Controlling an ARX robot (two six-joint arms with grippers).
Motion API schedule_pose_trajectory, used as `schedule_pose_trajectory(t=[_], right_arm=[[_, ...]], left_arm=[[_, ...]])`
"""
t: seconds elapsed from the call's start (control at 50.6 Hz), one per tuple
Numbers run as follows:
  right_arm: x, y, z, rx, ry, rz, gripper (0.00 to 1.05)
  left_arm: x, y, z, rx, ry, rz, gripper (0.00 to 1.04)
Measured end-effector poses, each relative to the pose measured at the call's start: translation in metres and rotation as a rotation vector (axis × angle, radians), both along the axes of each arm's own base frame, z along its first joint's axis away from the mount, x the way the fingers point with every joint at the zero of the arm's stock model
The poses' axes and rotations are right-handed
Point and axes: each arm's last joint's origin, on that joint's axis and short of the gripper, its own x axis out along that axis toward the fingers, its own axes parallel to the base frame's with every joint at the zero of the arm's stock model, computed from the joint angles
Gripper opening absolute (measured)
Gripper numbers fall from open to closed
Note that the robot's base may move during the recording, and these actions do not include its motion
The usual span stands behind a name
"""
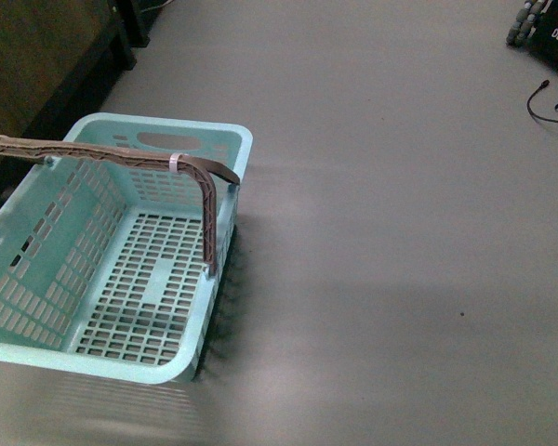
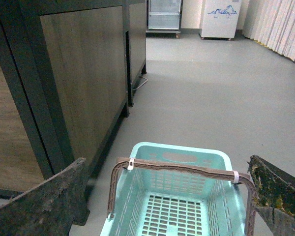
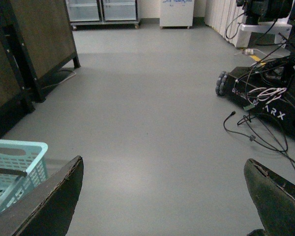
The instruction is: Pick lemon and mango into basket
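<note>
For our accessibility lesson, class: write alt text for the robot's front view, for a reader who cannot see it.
A light turquoise slotted plastic basket stands at lower left on a grey floor, no fruit in it, its brown-grey swing handle raised across it. A dark wooden cabinet sits behind it; no arm shows.

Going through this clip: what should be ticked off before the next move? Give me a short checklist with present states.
1. Basket upright and empty: ok.
2. Handle clear of the opening: not ok, it stands raised across it.
3. Left end effector open: ok.
4. Right end effector open: ok.
5. Lemon located: not ok, it shows in no view.
6. Mango located: not ok, it shows in no view.
</note>
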Motion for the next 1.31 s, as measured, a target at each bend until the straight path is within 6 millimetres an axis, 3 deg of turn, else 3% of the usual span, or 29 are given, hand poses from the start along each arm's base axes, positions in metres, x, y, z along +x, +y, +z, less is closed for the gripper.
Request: schedule_pose_trajectory(t=[0.831, 0.85, 0.91, 0.949, 0.989, 1.206, 1.305], right_arm=[[0.0, 0.0, 0.0, 0.0, 0.0, 0.0, 0.96], [0.0, 0.0, 0.0, 0.0, 0.0, 0.0, 0.96], [0.0, 0.0, 0.0, 0.0, 0.0, 0.0, 0.96], [0.0, 0.0, 0.0, 0.0, 0.0, 0.003, 0.96], [0.0, 0.0, 0.0, 0.0, 0.0, 0.003, 0.96], [0.0, 0.0, 0.0, 0.0, 0.0, 0.003, 0.96], [0.0, 0.0, 0.0, 0.0, 0.0, 0.003, 0.96]], left_arm=[[0.0, 0.0, 0.0, 0.0, 0.0, 0.0, 0.98], [0.0, 0.0, 0.0, -0.003, 0.01, -0.001, 0.98], [0.002, 0.001, 0.001, -0.135, 0.326, -0.001, 0.98], [0.006, 0.002, -0.001, -0.272, 0.528, 0.039, 0.98], [0.013, 0.004, -0.003, -0.363, 0.591, 0.072, 0.98], [0.059, 0.007, 0.005, -0.626, 0.573, 0.128, 0.98], [0.098, 0.005, -0.005, -0.766, 0.571, 0.18, 0.98]])
